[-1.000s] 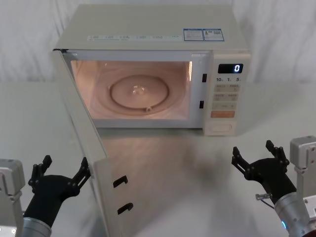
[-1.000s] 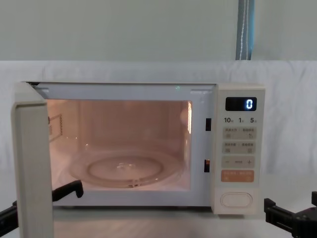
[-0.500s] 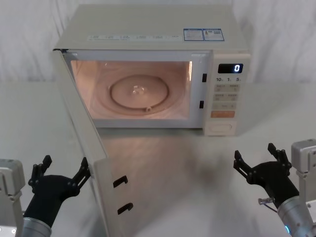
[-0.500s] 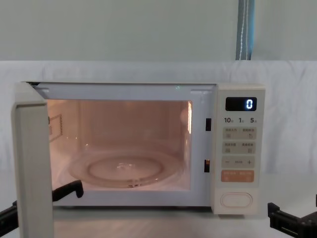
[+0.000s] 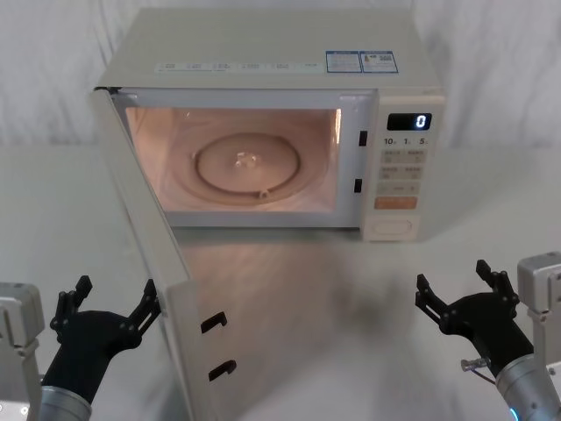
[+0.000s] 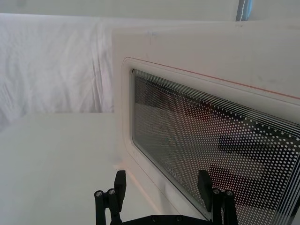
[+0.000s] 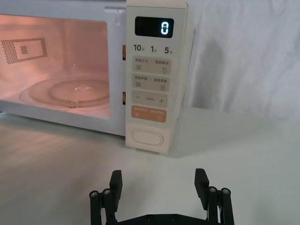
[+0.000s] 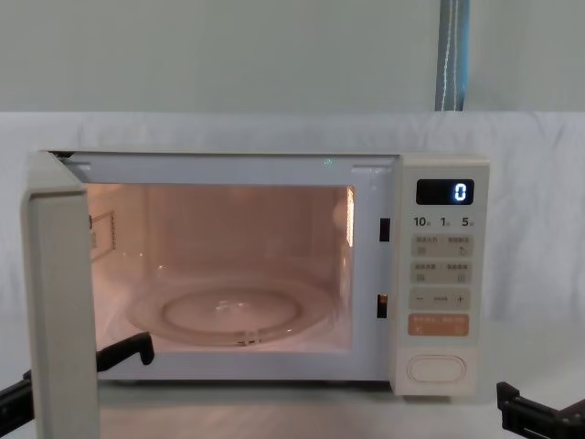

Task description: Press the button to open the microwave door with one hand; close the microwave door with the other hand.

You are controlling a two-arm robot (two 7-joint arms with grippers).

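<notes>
Swinging wide toward the robot, the microwave door (image 5: 153, 263) is seen in the head view just beside the left pincer (image 5: 107, 301), which is spread wide and empty, placed for the closing push. In the right wrist view, the button (image 7: 148, 138) lies ahead of the right pincer (image 7: 158, 183), also spread and empty, well apart above the tabletop (image 7: 56, 159).

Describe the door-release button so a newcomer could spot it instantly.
Find the cream microwave and the narrow key panel on its right side, under the black display showing 0. The button is the lowest key there: a wide cream oval below the orange rectangular key.
</notes>
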